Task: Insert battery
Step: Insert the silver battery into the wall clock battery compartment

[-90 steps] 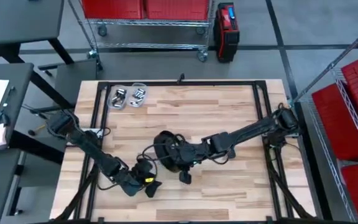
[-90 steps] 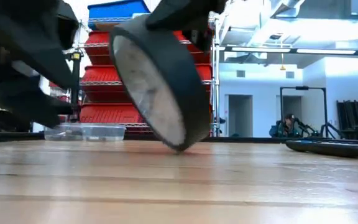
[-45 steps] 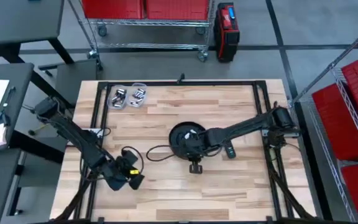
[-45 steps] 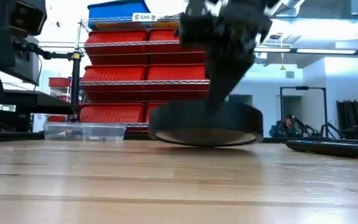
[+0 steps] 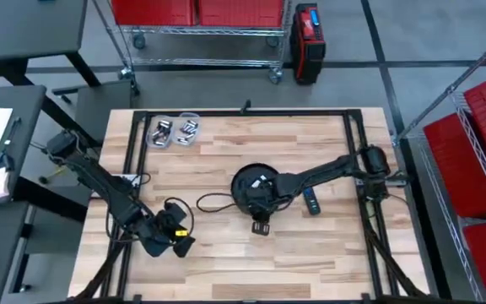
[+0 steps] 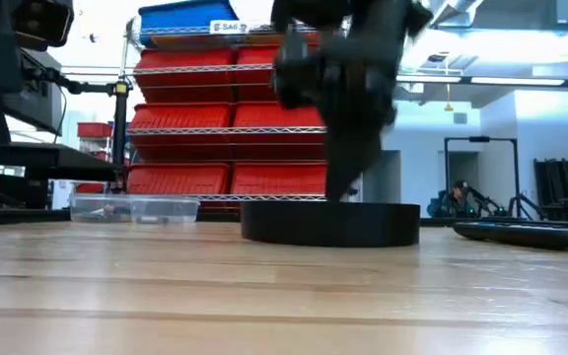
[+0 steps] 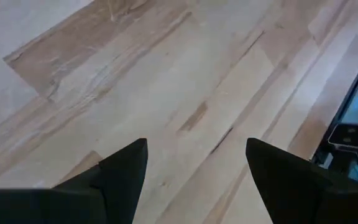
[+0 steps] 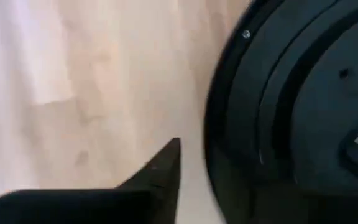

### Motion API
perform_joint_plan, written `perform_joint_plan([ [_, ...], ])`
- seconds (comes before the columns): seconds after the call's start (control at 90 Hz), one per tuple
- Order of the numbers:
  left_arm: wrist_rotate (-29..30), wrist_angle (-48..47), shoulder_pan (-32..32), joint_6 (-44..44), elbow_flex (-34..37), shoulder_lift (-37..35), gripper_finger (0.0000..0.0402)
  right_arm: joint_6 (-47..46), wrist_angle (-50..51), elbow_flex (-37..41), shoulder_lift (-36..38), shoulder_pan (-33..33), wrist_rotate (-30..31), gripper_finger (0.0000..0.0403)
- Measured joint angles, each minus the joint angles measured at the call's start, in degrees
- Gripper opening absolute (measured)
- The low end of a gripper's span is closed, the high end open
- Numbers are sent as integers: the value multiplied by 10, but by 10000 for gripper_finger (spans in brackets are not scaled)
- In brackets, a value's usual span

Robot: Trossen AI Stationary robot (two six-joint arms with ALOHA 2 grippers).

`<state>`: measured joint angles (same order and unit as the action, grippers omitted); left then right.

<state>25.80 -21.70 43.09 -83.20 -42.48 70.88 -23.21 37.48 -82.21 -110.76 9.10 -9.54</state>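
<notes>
1. The left tool (image 5: 178, 243) hangs over bare wood near the desk's (image 5: 327, 262) front-left edge, its fingers (image 7: 124, 167) spread apart with nothing between them.
2. The round black device (image 5: 253, 190) lies flat mid-desk; the right tool (image 5: 261, 198) is at its rim, grip cannot be told.
3. A clear tray of batteries (image 5: 174, 130) sits at the far-left corner.

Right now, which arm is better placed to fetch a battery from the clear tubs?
Left, probably. Its end effector is open, holds nothing, and is on the tubs' side of the table. The right end effector sits beside the black round device.
</notes>
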Motion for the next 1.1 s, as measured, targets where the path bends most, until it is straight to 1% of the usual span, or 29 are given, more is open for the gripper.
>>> perform_joint_plan([
  [0.089,0,1,-7,18,0,-12,256,-30,23,-27,34,0,-40,157],
  [0.156,0,1,-17,37,0,-22,256,-43,28,-50,62,0,-57,182],
  [0.211,0,1,-30,57,0,-34,256,-37,27,-70,94,0,-57,198],
  [0.278,0,1,-53,77,0,-51,256,-9,25,-90,140,-3,-52,212],
  [0.333,0,-2,-81,90,-1,-67,256,15,22,-102,177,-11,-35,218],
  [0.4,0,-29,-123,113,-15,-86,256,51,17,-106,223,-30,-14,220],
  [0.556,0,-128,-255,206,-77,-106,256,135,2,-106,321,-112,1,214],
  [0.644,-10,-203,-347,252,-126,-106,256,190,1,-107,364,-171,3,209],
  [0.722,-27,-263,-435,286,-163,-101,256,240,-1,-105,387,-223,3,206],
  [0.833,-73,-324,-558,343,-203,-98,256,293,4,-103,395,-292,3,205],
  [0.922,-116,-336,-648,391,-217,-98,256,310,4,-103,391,-337,0,205],
  [1.0,-155,-352,-718,433,-217,-98,256,329,10,-103,379,-373,-25,205],
  [1.1,-187,-355,-793,492,-217,-95,256,339,26,-102,359,-411,-65,205],
])
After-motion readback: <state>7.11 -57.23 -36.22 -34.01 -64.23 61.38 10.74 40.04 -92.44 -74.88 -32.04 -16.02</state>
